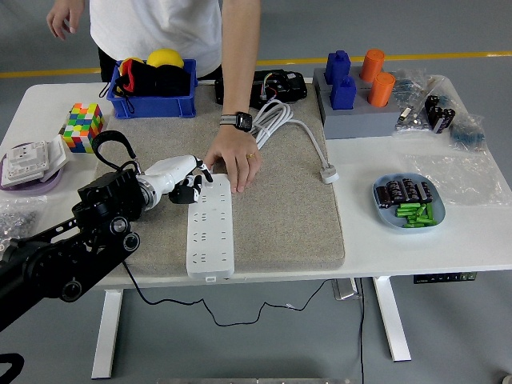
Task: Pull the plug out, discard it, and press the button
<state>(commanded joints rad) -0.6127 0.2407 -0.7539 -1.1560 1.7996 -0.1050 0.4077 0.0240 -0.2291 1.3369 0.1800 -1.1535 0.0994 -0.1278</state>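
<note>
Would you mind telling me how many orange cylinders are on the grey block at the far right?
2: one orange cylinder at the grey block's back, another orange cylinder nearer, right of the blue pieces.

Colourful cube [83, 126] far left; blue bin [152, 102] behind mat; blue plate [382, 210] holding green pieces, right.

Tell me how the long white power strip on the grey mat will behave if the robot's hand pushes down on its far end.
The long white power strip lies flat on the grey mat, so it probably won't tip. Its rigid-looking plastic body should not flex. The felt-like mat likely resists sliding, and the person's hand pressing its far end should steady it as the left hand reaches there.
</note>
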